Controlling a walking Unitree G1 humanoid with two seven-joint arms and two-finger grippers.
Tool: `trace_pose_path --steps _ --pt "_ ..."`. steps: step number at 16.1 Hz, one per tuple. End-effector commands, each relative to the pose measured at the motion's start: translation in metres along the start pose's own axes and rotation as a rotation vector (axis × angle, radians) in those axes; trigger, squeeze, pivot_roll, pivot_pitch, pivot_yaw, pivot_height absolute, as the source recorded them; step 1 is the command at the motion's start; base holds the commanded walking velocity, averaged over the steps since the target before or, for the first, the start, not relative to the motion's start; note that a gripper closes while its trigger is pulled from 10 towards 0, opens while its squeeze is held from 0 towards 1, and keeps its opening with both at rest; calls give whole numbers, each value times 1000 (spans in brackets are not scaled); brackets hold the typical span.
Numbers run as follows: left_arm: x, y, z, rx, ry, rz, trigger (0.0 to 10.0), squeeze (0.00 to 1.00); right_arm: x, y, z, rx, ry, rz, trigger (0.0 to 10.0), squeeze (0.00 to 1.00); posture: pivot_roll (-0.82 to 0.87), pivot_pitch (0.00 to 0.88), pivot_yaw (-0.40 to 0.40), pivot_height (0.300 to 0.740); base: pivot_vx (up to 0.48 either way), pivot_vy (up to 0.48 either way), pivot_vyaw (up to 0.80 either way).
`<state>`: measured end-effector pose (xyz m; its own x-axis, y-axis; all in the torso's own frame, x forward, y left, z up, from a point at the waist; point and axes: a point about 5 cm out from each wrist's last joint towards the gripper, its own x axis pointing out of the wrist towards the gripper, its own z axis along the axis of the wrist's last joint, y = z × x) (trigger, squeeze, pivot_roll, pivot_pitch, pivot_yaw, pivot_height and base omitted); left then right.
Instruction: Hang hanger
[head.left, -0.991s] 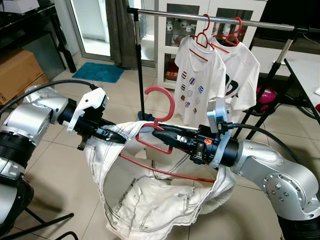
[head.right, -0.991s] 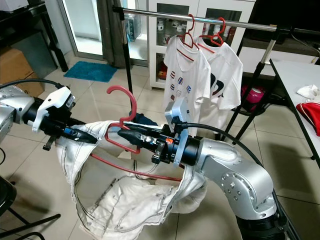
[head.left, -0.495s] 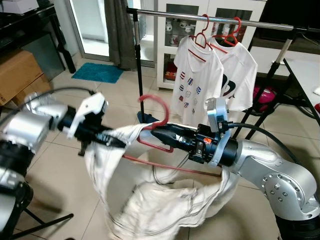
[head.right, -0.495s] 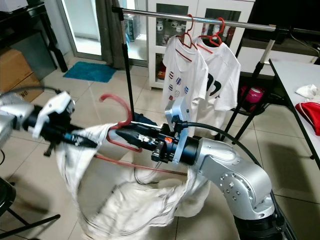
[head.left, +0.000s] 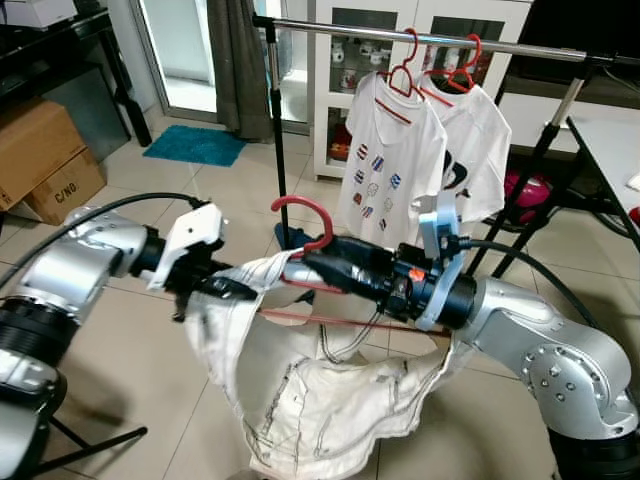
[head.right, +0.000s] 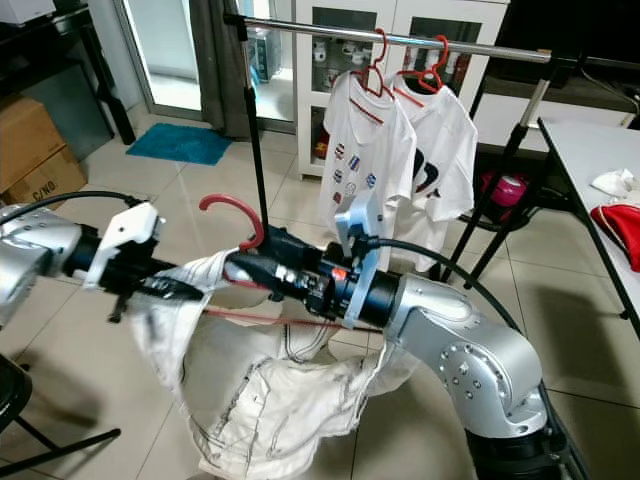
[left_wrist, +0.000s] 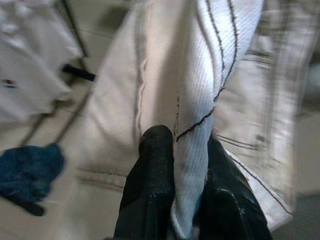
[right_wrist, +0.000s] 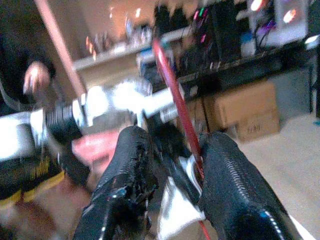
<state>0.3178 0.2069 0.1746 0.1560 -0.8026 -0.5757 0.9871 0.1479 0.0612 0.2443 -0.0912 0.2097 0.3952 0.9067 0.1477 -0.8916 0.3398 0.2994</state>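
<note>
The red hanger (head.left: 312, 232), stiff and light, has its neck between the right claw's open fingers; the limp white garment (head.left: 330, 395) sags below, pinched by the left claw (left_wrist: 187, 200).

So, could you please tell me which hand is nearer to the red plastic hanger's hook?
Right. The right hand is open around the red plastic hanger just below its hook, while the left hand pinches the cream stitched garment off to the left.
</note>
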Motion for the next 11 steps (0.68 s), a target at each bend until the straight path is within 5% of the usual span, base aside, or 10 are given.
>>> trace_pose_path --steps 1,3,6,7,11 --pt "-13 7 -11 -39 53 110 0 0 -9 -3 18 -43 -97 -46 10000 1000 -54 0 22 740 0 0 0" --pt "-13 8 -10 -36 49 123 0 0 -10 -5 18 -56 -97 -71 10000 1000 -54 0 22 740 0 0 0" --pt "-14 13 -8 -41 32 168 0 0 -5 -15 6 -435 136 -189 10000 1000 -58 0 27 740 0 0 0" --pt "-14 13 -7 -44 28 176 0 0 -4 -14 7 -469 136 -187 10000 1000 -58 0 27 740 0 0 0" --pt "-14 16 -7 -56 7 206 0 0 1 -9 24 -451 -110 -212 10000 1000 -56 0 27 740 0 0 0"
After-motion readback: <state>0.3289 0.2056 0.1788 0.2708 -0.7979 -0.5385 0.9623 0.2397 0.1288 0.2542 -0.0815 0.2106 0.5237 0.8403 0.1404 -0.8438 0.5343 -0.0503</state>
